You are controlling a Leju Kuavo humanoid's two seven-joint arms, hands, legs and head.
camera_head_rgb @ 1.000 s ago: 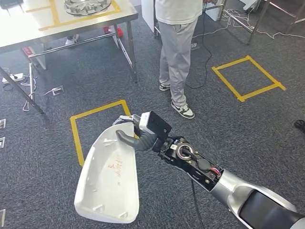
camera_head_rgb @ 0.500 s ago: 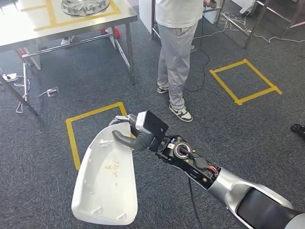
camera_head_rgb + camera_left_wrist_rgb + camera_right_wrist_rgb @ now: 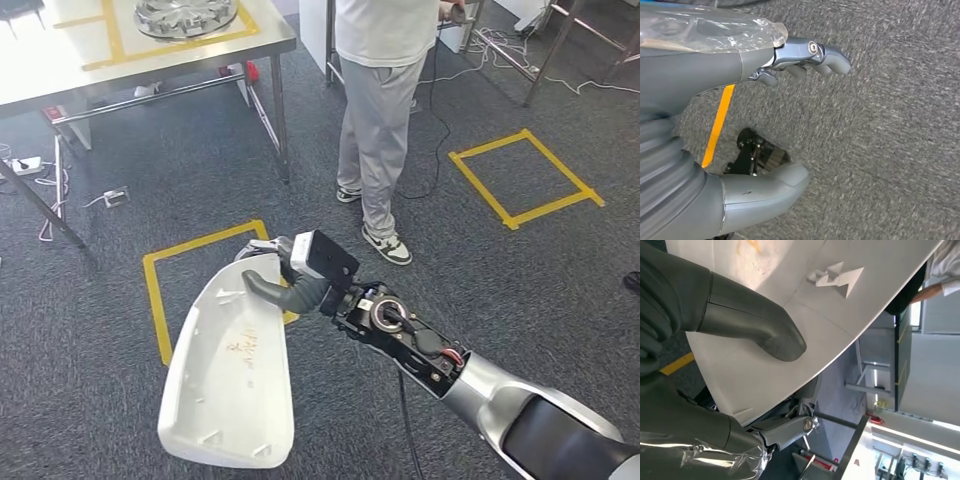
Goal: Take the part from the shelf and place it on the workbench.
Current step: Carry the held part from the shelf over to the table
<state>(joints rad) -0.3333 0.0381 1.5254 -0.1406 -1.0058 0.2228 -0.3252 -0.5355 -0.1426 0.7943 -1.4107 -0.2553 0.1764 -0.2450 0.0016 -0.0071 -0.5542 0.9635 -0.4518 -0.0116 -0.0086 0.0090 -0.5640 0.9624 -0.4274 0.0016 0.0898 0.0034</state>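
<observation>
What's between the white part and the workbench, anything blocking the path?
Nothing visible on the direct line. The right hand holds the white part above open carpet, and the workbench stands ahead to the left across bare floor. A person stands right of the bench, off that line. A silver wheel cover already lies on the benchtop.

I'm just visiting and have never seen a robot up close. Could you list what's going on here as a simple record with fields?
Carried item: white plastic part, marked with orange scribbles
Held by: right hand, thumb on top, fingers beneath the edge
Left hand: holds nothing, fingers close together, hanging over carpet
Workbench: ahead at upper left, carrying a silver wheel cover
Floor: grey carpet with yellow tape squares
Nearby: a person standing beside the workbench
</observation>
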